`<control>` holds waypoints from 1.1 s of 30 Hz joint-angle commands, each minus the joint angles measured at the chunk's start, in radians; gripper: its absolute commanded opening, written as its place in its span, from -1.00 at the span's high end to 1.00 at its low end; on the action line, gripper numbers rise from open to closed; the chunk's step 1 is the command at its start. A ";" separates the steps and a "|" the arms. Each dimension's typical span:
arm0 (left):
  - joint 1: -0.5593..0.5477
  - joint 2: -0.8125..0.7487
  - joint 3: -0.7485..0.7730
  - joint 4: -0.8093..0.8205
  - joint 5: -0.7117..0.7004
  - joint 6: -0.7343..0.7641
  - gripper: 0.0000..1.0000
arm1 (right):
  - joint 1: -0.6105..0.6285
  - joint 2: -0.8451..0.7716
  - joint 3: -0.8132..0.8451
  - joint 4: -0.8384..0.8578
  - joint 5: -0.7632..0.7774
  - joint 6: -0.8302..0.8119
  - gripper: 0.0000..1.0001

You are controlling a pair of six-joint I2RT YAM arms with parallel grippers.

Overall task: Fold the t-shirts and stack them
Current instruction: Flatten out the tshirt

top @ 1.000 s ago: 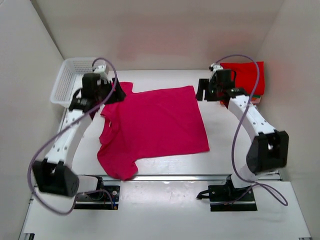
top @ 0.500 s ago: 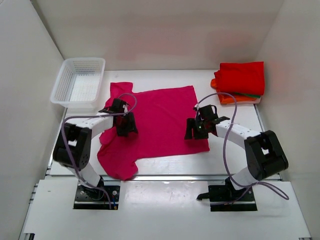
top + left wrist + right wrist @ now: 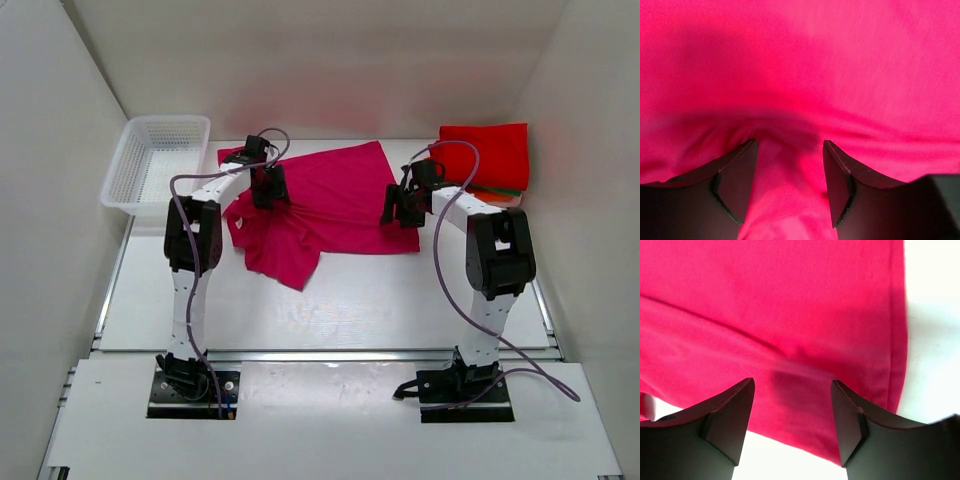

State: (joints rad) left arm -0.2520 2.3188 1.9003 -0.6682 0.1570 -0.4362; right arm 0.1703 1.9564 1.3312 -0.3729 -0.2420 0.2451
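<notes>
Where the table (image 3: 350, 300) meets the back wall, the pink shirt (image 3: 345, 190) is seen spread, its left part rumpled into folds and 1 flap hanging toward the near side. The left gripper (image 3: 268, 188) is set down on that rumpled part. In its wrist view the left gripper (image 3: 787, 145) is shown with fingers apart and a raised, shadowed ridge of the shirt (image 3: 840, 60) between them; whether the pads press that ridge cannot be told. The right gripper (image 3: 400, 208) is placed on the shirt's right edge. From its wrist the right gripper (image 3: 792, 382) is seen with fingers spread above the shirt (image 3: 765, 300), close to the stitched hem, with bare table beside it. A folded red shirt (image 3: 485, 155) is laid on a stack in the far right corner, well apart. A basket (image 3: 165, 120) is seen at far left.
</notes>
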 commanded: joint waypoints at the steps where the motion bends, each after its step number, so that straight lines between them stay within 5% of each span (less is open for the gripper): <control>1: 0.014 -0.167 -0.025 -0.102 0.033 0.041 -0.32 | 0.009 -0.066 0.054 -0.064 0.015 -0.041 -0.20; 9: -0.044 -0.862 -0.729 0.110 0.053 -0.070 -0.37 | 0.020 -0.278 -0.039 -0.052 0.081 -0.038 -0.21; 15: -0.141 -1.093 -1.030 0.122 0.003 -0.186 -0.37 | -0.025 -0.323 -0.165 -0.061 0.177 0.003 -0.20; 22: -0.201 -1.095 -1.241 0.267 -0.065 -0.358 -0.42 | -0.044 -0.476 -0.426 0.092 0.236 0.158 -0.13; 33: -0.355 -0.759 -1.153 0.409 -0.141 -0.460 -0.51 | -0.081 -0.464 -0.492 0.132 0.213 0.174 -0.10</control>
State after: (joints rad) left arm -0.5781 1.4998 0.7303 -0.3035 0.0940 -0.8566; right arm 0.0998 1.5036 0.8547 -0.2977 -0.0380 0.4011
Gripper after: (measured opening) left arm 0.750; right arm 0.554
